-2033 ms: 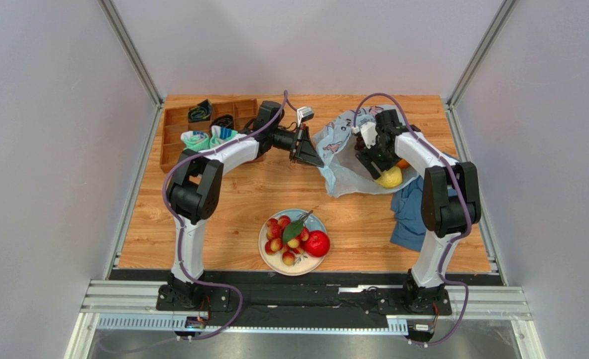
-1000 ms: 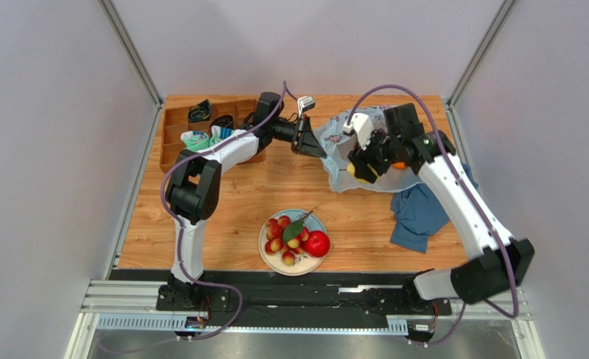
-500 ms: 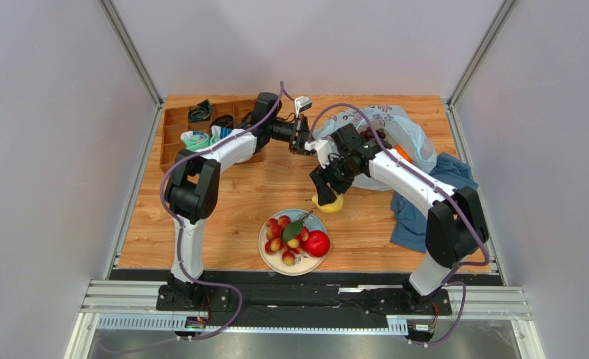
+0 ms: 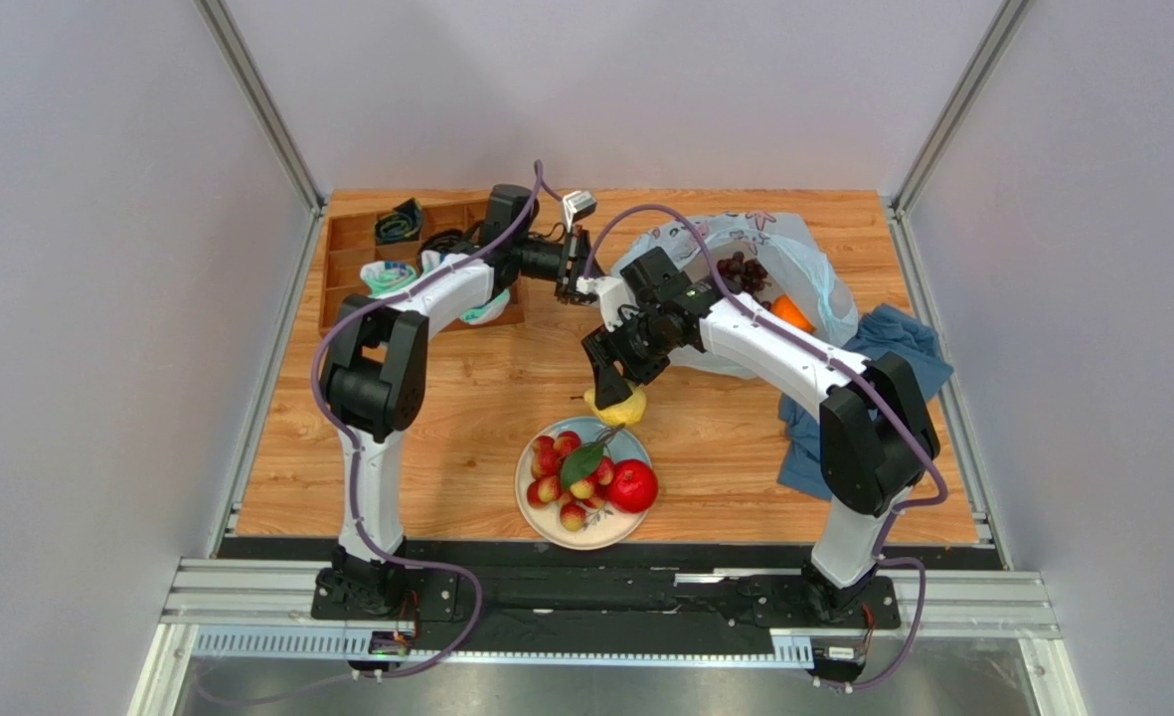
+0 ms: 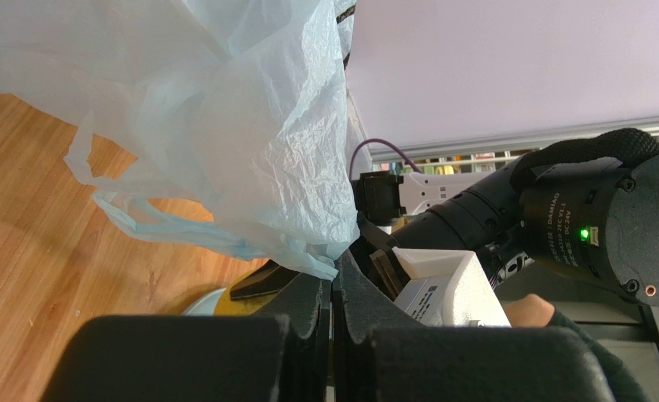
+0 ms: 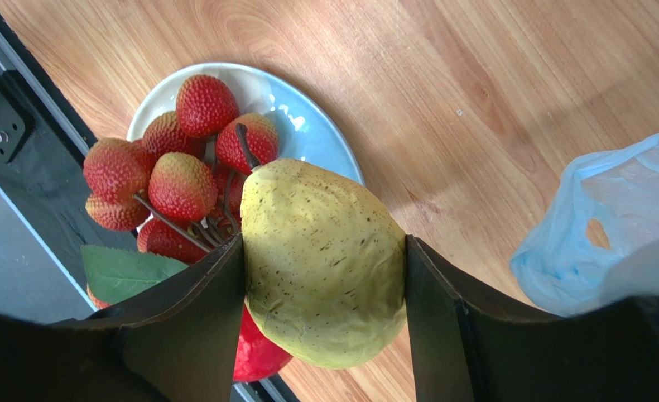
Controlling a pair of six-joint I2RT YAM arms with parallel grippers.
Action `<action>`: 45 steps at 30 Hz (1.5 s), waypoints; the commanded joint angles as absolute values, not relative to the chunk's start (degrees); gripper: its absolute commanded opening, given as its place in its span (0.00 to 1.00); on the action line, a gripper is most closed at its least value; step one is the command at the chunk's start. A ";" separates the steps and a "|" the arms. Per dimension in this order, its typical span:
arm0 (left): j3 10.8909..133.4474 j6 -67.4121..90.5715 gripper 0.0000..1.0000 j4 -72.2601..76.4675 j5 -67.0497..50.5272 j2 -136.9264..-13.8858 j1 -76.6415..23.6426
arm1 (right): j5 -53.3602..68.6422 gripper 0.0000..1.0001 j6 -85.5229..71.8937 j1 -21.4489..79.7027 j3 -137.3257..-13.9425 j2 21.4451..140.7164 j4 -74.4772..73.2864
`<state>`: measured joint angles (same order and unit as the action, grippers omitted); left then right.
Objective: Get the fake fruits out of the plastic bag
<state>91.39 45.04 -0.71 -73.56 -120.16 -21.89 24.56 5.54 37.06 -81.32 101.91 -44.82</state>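
My right gripper (image 4: 617, 391) is shut on the yellow pear (image 4: 618, 404), holding it just above the far rim of the plate (image 4: 633, 437); in the right wrist view the pear (image 6: 324, 260) fills the gap between my fingers (image 6: 192, 318). The plate holds the red-yellow fruit cluster (image 4: 566, 470) with its leaf and the red apple (image 4: 635, 485). My left gripper (image 4: 581, 284) is shut on the edge of the pale-blue plastic bag (image 4: 787, 276), seen up close in the left wrist view (image 5: 249, 126). The grapes (image 4: 742, 273) and orange (image 4: 791, 312) lie in the bag.
A wooden divided tray (image 4: 376, 269) with teal-and-white socks (image 4: 394, 278) stands at the back left. A dark-blue cloth (image 4: 847, 388) lies at the right, partly under the bag. The frame rail runs along the near table edge.
My right gripper lifted the pear out of the bag and carried it left and nearer, to the plate's far rim. My left gripper shifted slightly left, still holding the bag.
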 commanded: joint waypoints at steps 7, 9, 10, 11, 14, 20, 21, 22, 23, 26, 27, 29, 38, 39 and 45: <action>88.78 72.56 0.00 33.42 -79.18 -116.80 -20.05 | 19.42 0.26 2.29 39.30 -78.22 98.01 -45.09; 88.15 80.64 0.00 46.46 -81.38 -118.03 -18.72 | 19.86 0.26 2.72 38.32 -77.35 95.99 -43.78; 89.29 82.42 0.00 51.63 -83.74 -118.56 -18.72 | 19.86 0.26 3.68 38.32 -75.78 94.06 -43.07; 89.99 83.66 0.00 54.03 -84.89 -119.78 -18.89 | 20.04 0.27 4.13 38.23 -74.98 93.52 -41.59; 91.32 91.65 0.00 63.00 -85.44 -121.72 -19.16 | 19.87 0.27 3.96 38.32 -72.78 93.08 -39.74; 89.47 86.33 0.00 56.97 -81.83 -121.82 -19.16 | 19.34 0.27 2.55 38.32 -71.45 95.79 -36.92; 89.65 85.09 0.00 54.95 -81.65 -121.82 -19.16 | 19.51 0.27 2.55 38.41 -71.37 96.58 -36.57; 89.91 84.03 0.00 51.36 -81.39 -121.82 -19.07 | 19.77 0.27 2.72 38.50 -71.54 97.20 -36.30; 89.91 83.07 0.00 49.85 -81.13 -121.56 -19.07 | 19.86 0.27 2.72 38.67 -71.89 98.43 -36.04; 90.35 76.84 0.00 41.77 -80.25 -120.50 -19.07 | 21.70 0.27 2.90 39.55 -72.24 100.10 -35.07; 90.44 75.42 0.00 39.75 -79.90 -120.32 -18.99 | 22.49 0.27 2.81 40.33 -72.77 101.06 -35.16; 90.97 72.53 0.00 34.91 -79.72 -119.71 -18.90 | 23.11 0.27 2.55 41.22 -73.12 101.86 -35.24; 95.97 63.84 0.00 20.85 -78.58 -120.50 -17.58 | 23.91 0.66 3.08 42.10 -73.82 103.10 -37.96; 96.41 62.16 0.00 18.74 -78.23 -120.41 -17.58 | 22.43 0.69 3.08 41.93 -74.26 102.92 -37.88; 105.09 43.62 0.00 -9.34 -75.07 -121.37 -16.88 | 21.53 0.94 9.65 38.67 -82.08 99.32 -43.66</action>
